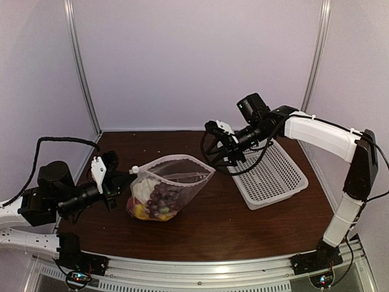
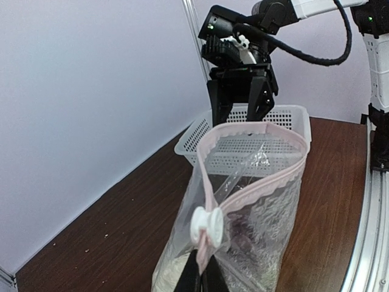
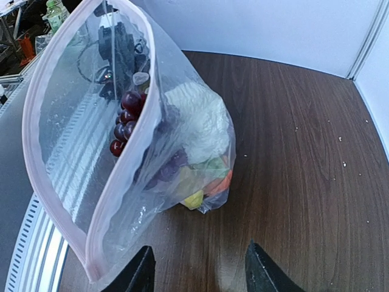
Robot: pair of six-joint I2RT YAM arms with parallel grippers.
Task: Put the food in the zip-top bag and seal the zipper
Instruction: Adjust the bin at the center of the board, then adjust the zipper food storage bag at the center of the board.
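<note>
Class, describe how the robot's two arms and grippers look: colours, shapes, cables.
The right arm has white links with black joints; the left arm shows mostly black housings. The left gripper and right gripper have black fingers. Black cables loop by each wrist.

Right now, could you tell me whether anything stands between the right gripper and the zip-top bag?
Nothing visible does. The right gripper hangs open just off the mouth corner of the zip-top bag, with only table surface between them. The basket lies on the gripper's other side, away from the bag.
</note>
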